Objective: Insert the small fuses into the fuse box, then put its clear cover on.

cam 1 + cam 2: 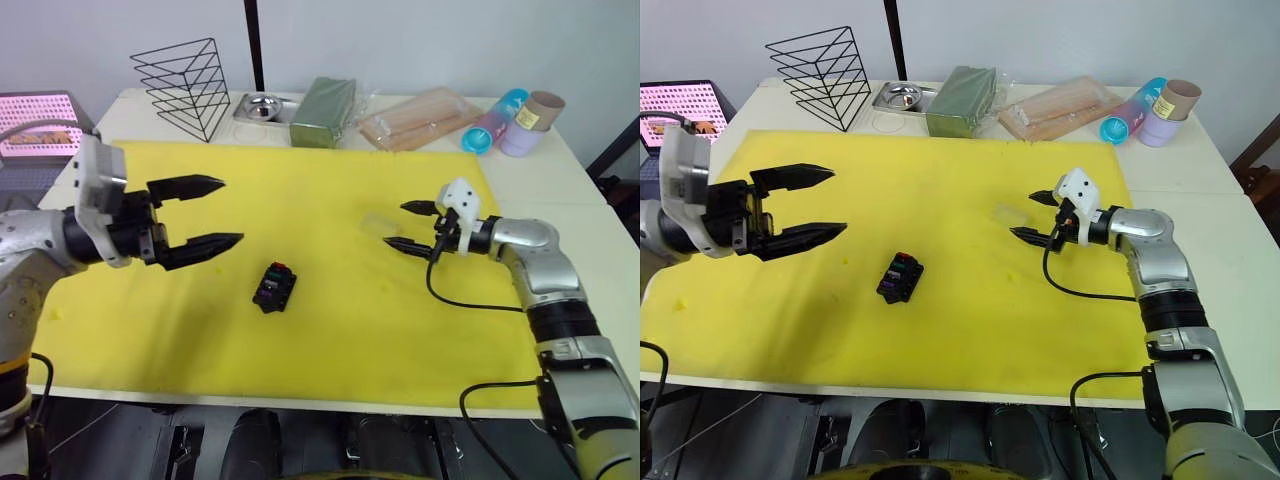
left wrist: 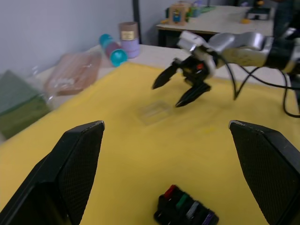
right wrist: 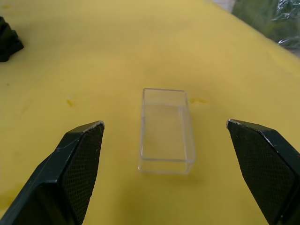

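Right jaws wide apart, clear cover point(image 3: 166, 131) lying just ahead

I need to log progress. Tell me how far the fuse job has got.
Done: coloured fuses sit in the black fuse box on the yellow mat; red, green, pale and purple tops show. In hand: the open right gripper faces the clear cover, which lies untouched on the mat. The left gripper hovers open, empty. Left: grasp the cover and fit it onto the box.
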Controlling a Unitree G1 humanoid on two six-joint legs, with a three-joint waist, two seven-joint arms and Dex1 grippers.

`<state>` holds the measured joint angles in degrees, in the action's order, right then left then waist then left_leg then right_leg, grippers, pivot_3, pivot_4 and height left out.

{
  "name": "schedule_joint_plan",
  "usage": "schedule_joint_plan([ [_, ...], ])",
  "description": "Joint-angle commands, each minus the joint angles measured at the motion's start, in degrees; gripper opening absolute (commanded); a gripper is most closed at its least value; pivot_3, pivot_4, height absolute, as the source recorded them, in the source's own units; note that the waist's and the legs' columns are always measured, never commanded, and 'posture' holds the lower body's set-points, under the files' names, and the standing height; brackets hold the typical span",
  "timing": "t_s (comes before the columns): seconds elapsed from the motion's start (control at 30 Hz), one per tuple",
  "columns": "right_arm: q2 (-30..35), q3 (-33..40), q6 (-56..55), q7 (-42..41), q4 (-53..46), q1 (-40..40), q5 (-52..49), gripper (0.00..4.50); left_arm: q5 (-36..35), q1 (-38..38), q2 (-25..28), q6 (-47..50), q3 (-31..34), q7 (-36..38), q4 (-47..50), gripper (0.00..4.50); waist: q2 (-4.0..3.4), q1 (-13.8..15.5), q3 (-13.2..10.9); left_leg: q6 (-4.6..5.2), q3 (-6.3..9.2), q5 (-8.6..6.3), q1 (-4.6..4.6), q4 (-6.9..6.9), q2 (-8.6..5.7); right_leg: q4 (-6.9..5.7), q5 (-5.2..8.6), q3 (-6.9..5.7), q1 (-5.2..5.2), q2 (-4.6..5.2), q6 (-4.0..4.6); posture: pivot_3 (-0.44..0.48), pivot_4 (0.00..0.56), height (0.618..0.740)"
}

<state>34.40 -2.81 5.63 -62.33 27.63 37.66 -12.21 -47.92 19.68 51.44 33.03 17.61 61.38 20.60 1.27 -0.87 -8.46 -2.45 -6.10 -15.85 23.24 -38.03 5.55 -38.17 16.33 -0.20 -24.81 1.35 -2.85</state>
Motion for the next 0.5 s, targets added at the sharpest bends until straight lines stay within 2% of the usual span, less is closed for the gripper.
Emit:
schedule_joint_plan([
  [0.03,-1.9,-0.1,-2.3,-0.1,3.6,2.7,0.8,4.47,-0.1,0.9,-0.7,-1.2,-0.4,-1.0,3.6,4.50,0.00,0.0,0.0,-0.01,0.00,0.01,0.00,0.00,0.00,0.00,0.00,0.00,0.00,0.00,0.00,0.000,0.150,0.740],
  [0.27,-5.9,0.3,-5.4,2.2,14.3,6.9,2.4,4.47,0.9,-0.8,-1.1,-1.9,-0.1,-1.5,4.8,4.50,0.00,-0.1,0.0,-0.07,0.00,0.04,-0.01,-0.02,0.00,-0.02,0.00,0.00,0.00,0.00,-0.01,0.000,0.150,0.740],
  [0.5,-6.9,1.6,-6.4,2.2,17.7,7.4,1.6,4.47,0.6,-1.8,-1.2,-1.7,0.4,-2.4,5.9,4.50,-0.01,0.1,0.0,-0.12,0.01,0.07,0.01,-0.02,0.00,-0.03,-0.01,0.00,0.01,0.03,-0.01,0.000,0.150,0.740],
])
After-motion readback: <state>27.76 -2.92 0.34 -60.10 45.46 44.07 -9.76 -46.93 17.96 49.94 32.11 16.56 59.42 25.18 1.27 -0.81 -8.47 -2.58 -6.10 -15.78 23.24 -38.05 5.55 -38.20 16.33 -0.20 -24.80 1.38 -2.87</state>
